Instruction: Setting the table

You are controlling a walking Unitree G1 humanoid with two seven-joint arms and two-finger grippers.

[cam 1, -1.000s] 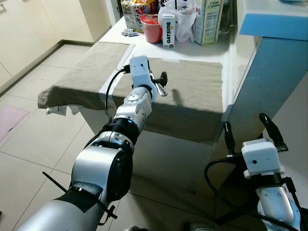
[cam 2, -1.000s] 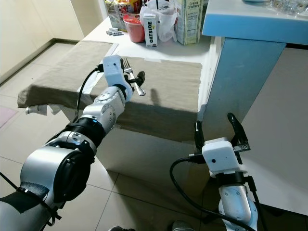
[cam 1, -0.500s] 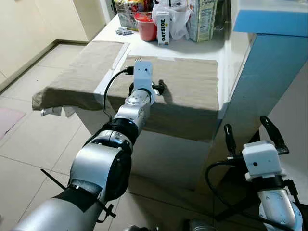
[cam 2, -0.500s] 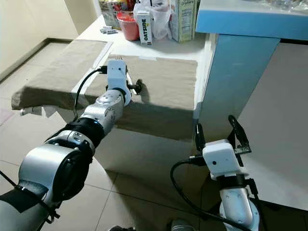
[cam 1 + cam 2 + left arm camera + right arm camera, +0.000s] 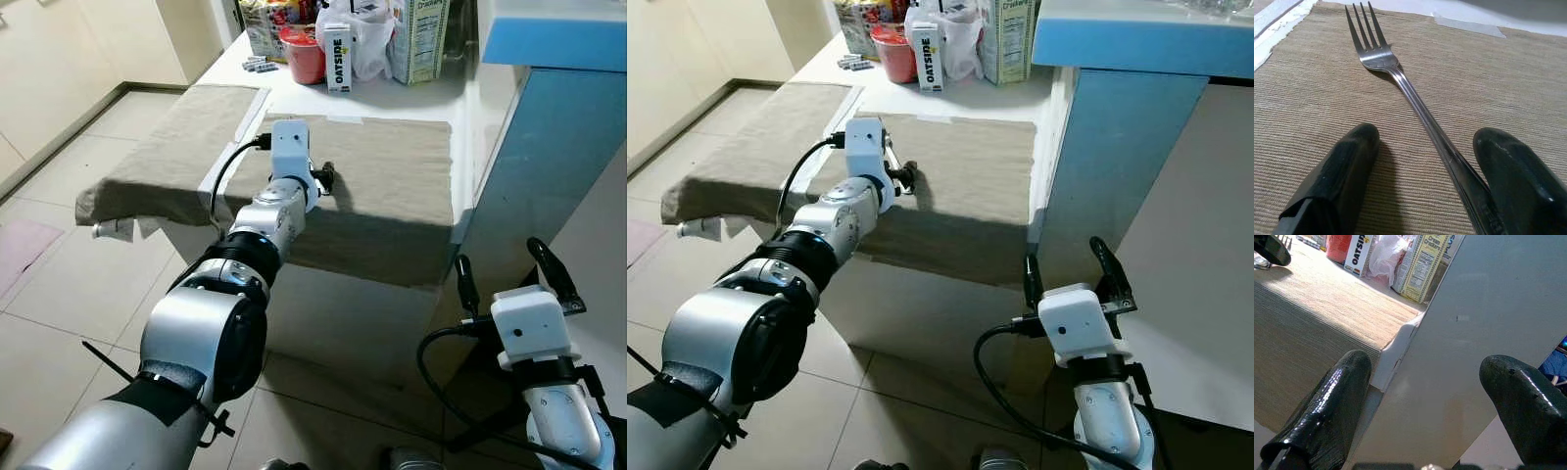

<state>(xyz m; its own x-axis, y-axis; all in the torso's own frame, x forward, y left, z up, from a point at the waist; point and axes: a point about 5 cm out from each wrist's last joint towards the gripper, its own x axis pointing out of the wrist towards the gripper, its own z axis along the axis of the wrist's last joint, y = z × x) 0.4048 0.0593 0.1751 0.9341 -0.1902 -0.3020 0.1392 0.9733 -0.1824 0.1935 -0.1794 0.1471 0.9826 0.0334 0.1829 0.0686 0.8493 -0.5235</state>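
1. The fork [image 5: 1400,83] lies flat on the brown placemat [image 5: 1528,98] on the bench [image 5: 431,93].
2. The left pincer [image 5: 1425,161] is open; the handle touches one finger, tines pointing away.
3. The right pincer [image 5: 1425,396] hangs open, holding nothing.

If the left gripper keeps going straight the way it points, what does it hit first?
Probably the fork: it lies on the placemat between the left gripper fingers, handle against one, tines pointing ahead.

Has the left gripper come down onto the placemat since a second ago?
Yes. The left gripper has dropped from above the placemat onto it, with the fork flat between open jaws.
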